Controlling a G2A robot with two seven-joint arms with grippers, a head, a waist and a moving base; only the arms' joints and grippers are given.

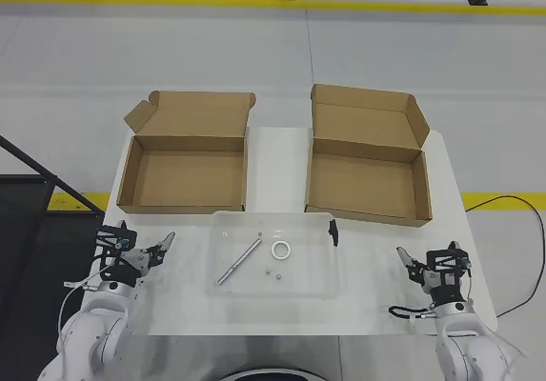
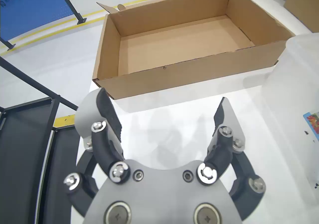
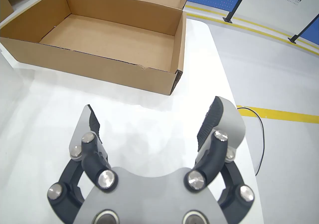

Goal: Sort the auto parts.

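The left hand [image 2: 162,100] is hanging near the left end of the clear tray [image 1: 311,281], spread wide and holding nothing. The right hand [image 3: 152,104] is hanging off the tray's right end, equally wide and empty. Inside the tray, a metal rod [image 1: 240,262], a white ring [image 1: 280,250] and three small bits [image 1: 267,271] are lying apart. Beyond the tray, the left box [image 1: 182,181] and the right box [image 1: 363,186] are sitting open on the white surface [image 1: 277,152].

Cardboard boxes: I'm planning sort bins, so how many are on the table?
2. The left cardboard box and the right cardboard box stand open, side by side, beyond the clear tray.
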